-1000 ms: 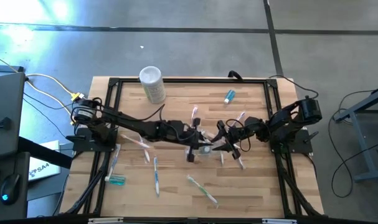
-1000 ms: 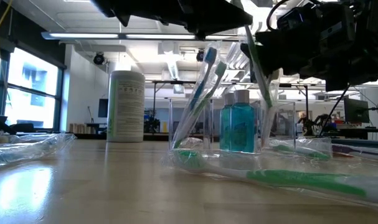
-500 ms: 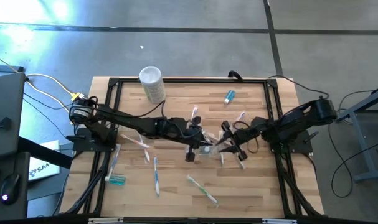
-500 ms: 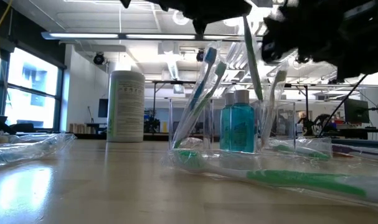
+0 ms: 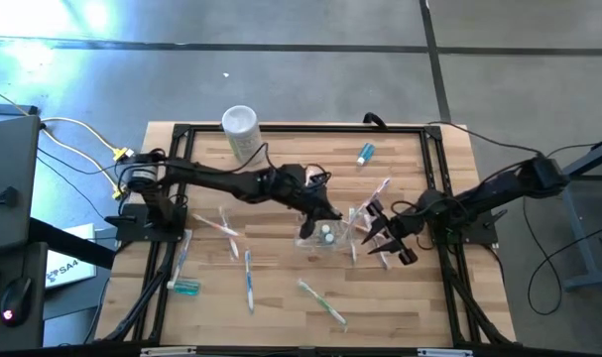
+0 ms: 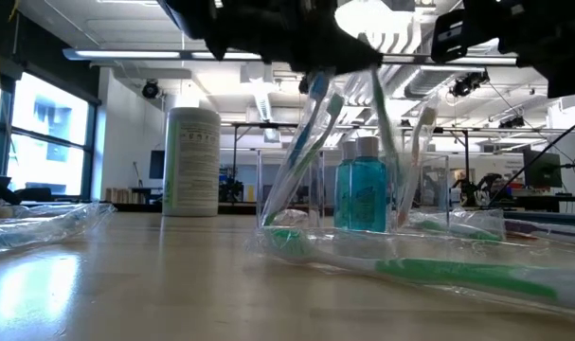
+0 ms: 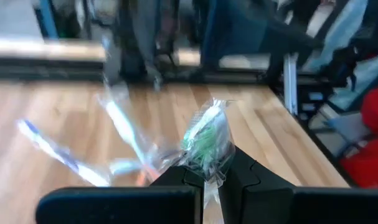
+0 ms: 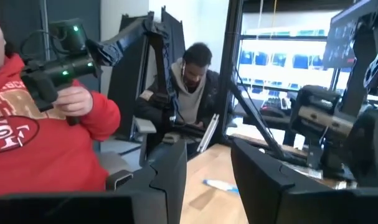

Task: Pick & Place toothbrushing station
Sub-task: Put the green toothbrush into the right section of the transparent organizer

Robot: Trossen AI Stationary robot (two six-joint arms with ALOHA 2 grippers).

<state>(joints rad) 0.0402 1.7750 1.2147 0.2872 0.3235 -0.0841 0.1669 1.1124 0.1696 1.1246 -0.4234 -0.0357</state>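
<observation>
Clear plastic cup (image 5: 325, 234) stands upright near the middle of the wooden surface (image 5: 281, 288). In the low view it holds several wrapped toothbrushes (image 6: 306, 142) leaning at angles, with two teal bottles (image 6: 361, 194) standing inside.

Left claw (image 5: 332, 217) sits over the cup's far rim, clenched on a wrapped green toothbrush (image 7: 207, 134); the left wrist view shows the bristle end poking up between the pinched fingers (image 7: 245, 177), its plastic wrap crinkled around it.

Right claw (image 5: 388, 230) hangs just beside the cup on its right, fingers (image 8: 167, 171) parted with nothing between them; the right wrist view looks off across the room, not at the cup.

Loose wrapped toothbrushes lie scattered over the surface: a green one (image 5: 322, 301) at the near edge, a blue one (image 5: 248, 280) left of it, a pink one (image 5: 214, 224) farther left. One teal tube (image 5: 184, 287) lies near the left edge, another (image 5: 365, 153) near the far edge. A white cylinder (image 5: 243, 133) stands at the far left corner.

Beyond the surface, a person in a red sweatshirt (image 8: 39, 155) holds a dark controller (image 8: 61, 62); a second person in a hooded top (image 8: 192, 84) sits farther back.
</observation>
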